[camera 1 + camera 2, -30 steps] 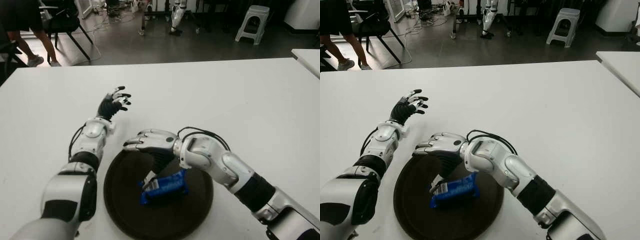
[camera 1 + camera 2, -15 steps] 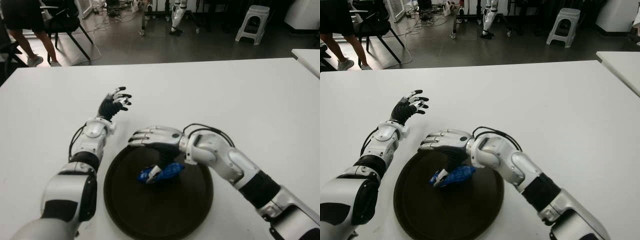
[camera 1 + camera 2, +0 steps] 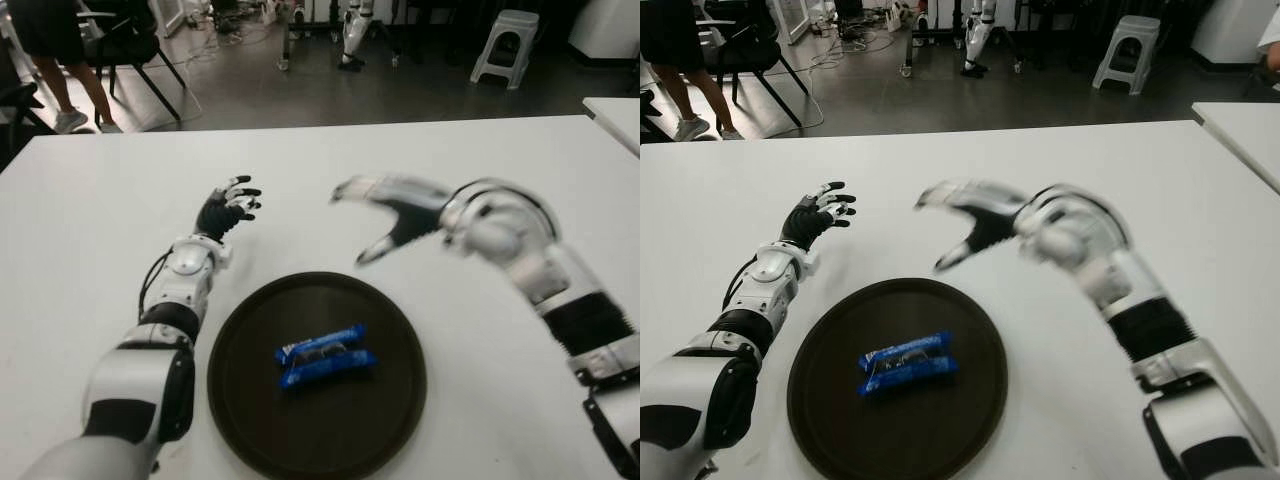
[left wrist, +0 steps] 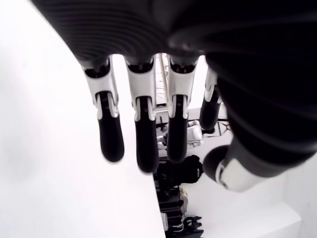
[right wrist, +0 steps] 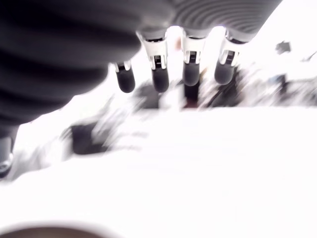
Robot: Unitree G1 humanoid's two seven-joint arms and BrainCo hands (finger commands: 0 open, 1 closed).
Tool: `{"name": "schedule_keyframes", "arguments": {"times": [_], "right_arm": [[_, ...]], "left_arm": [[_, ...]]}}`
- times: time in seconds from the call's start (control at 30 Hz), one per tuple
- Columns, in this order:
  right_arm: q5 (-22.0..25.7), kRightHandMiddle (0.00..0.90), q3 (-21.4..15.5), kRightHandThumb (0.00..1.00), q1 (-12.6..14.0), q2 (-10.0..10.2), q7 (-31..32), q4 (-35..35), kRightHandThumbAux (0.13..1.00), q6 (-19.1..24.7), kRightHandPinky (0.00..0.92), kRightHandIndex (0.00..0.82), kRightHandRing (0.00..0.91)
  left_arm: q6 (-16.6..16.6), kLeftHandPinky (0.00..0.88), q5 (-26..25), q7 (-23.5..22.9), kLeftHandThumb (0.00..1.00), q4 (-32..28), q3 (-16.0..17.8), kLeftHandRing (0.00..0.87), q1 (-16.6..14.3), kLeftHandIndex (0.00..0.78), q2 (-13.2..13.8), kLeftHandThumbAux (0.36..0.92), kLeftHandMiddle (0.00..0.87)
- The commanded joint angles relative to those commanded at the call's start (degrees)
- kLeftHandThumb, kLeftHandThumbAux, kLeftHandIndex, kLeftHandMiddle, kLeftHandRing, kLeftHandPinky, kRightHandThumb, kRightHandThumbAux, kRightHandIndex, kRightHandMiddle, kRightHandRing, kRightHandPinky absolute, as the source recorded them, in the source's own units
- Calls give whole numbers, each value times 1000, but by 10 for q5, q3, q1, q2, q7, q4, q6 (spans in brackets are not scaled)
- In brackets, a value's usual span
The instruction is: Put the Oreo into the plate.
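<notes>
The blue Oreo pack (image 3: 324,355) lies flat near the middle of the round dark brown plate (image 3: 250,400) on the white table. My right hand (image 3: 385,215) is raised above the table beyond the plate's far right rim, fingers spread and holding nothing. My left hand (image 3: 228,208) shows to the far left of the plate, fingers relaxed and open, also holding nothing; its wrist view shows straight fingers (image 4: 141,134) over bare table.
The white table (image 3: 450,160) stretches wide around the plate. Beyond its far edge are a dark floor, a chair with a person's legs (image 3: 70,95) at far left, and a stool (image 3: 505,40) at far right.
My right hand let go of the Oreo pack and swung up and away to the right. The pack now lies flat in the plate. The left hand stayed put.
</notes>
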Motion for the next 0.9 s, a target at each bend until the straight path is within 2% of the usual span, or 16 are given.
{"name": "schedule_keyframes", "arguments": {"times": [0.1, 0.17, 0.27, 0.33, 0.43, 0.53, 0.7, 0.9], "right_arm": [[36, 0, -29, 0, -12, 13, -16, 47, 378, 13, 0, 0, 0], [63, 0, -48, 0, -25, 25, -29, 106, 385, 13, 0, 0, 0], [92, 0, -70, 0, -39, 44, -52, 192, 402, -7, 0, 0, 0], [127, 0, -104, 0, -43, 69, -79, 280, 423, -26, 2, 0, 0], [152, 3, -129, 0, -55, 89, -99, 352, 475, -33, 14, 0, 3], [165, 46, -152, 0, -62, 112, -142, 424, 530, 1, 37, 11, 41], [177, 124, -171, 6, -77, 127, -176, 473, 589, 37, 152, 61, 129], [220, 161, -213, 41, -100, 140, -163, 490, 597, 60, 250, 96, 187]], "left_arm": [[-1, 377, -1, -2, 163, 0, 1, 340, 1, 163, 1, 649, 302], [-3, 382, -2, -4, 162, 0, 2, 343, 1, 162, 1, 641, 302], [-5, 387, -3, -6, 168, 0, 2, 345, 2, 162, 2, 634, 302], [-5, 389, -2, -6, 171, 0, 2, 347, 2, 162, 3, 633, 302], [-4, 394, -2, -7, 177, 0, 2, 351, 4, 163, 4, 632, 303], [-1, 399, -2, -7, 181, 2, 3, 353, 3, 164, 5, 630, 304], [0, 412, -4, -10, 186, 3, 4, 364, 3, 167, 6, 637, 314], [-3, 416, -4, -10, 185, 2, 5, 369, 4, 168, 6, 635, 315]]}}
